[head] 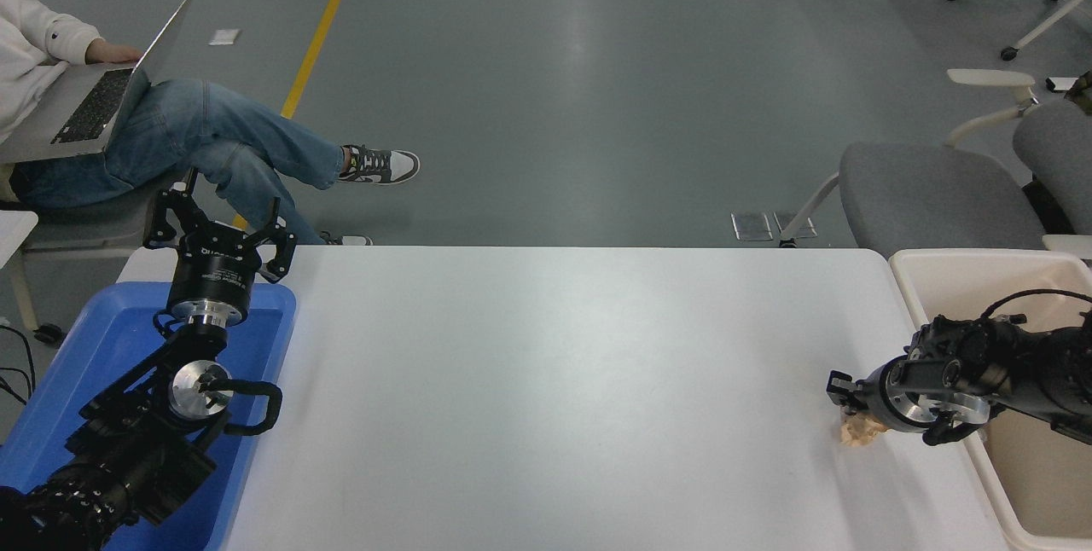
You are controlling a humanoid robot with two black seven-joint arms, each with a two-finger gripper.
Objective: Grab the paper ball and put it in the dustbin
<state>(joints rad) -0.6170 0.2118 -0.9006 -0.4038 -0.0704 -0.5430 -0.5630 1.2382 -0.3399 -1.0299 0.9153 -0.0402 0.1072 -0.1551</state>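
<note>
The paper ball (858, 433) is a small tan wad on the white table near its right edge, mostly hidden under my right gripper (847, 408). That gripper comes in from the right, pointing left and down, and sits right on top of the ball. I cannot see how its jaws stand. The dustbin (917, 268) is a cream bin just right of the table, and my right arm reaches across it. My left gripper (218, 225) is parked open and empty over the far end of the blue tray.
A blue tray (102, 329) lies at the table's left end under my left arm. A person with a laptop (94, 99) sits beyond the far left corner. Grey chairs (930, 193) stand beyond the far right corner.
</note>
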